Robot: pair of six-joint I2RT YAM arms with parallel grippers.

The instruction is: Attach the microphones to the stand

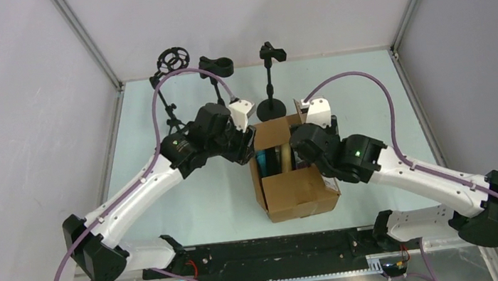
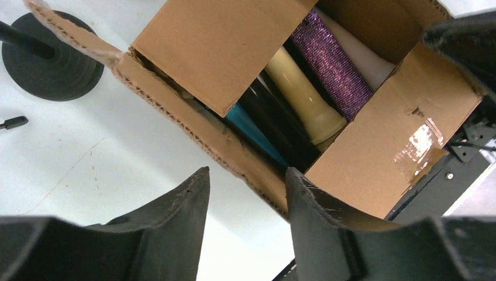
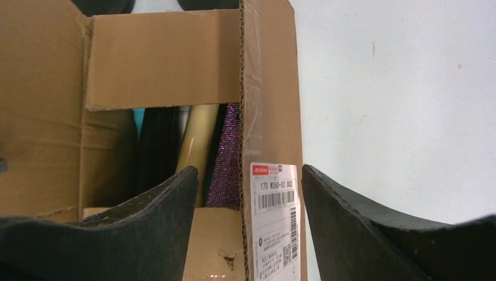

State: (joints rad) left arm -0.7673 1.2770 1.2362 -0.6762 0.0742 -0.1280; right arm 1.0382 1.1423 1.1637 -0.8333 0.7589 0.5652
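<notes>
Two claws: the left claw [image 2: 247,171] and the right claw [image 3: 248,168] each hang over a wall of the cardboard box [image 1: 296,193], from opposite sides.
Left claw state: fingers partly apart and holding nothing; the box's wall edge lies between them, with bare surface [image 2: 117,152] showing beside one finger.
Right claw state: wide and empty; the side wall bearing the printed label [image 3: 274,205] stands between its fingers, with a gap on each side.
Box: open at the top, with flaps [image 2: 216,41] folded partly over the mouth.
Contents: the microphones lie packed side by side inside the box. A glittery purple one [image 2: 330,58], a cream one [image 2: 298,93], a black one [image 2: 275,120] and a sliver of blue [image 2: 248,129] show. Others may be hidden under the flaps.
Stands: the round-based stand [image 1: 272,107] is just behind the box, and its clip [image 1: 272,53] looks empty.
Progress: judged barely begun, as no microphone is out of the box.
Risk, wall: a claw closing here would pinch cardboard, not a microphone, and could drag or tip the box.
Risk, flaps: they narrow the opening, so a finger may catch on one going in.
Risk, packing: the microphones touch each other, so gripping one may jam or lift its neighbour.
Risk, stand: a shoved box could knock the stand behind it.
</notes>
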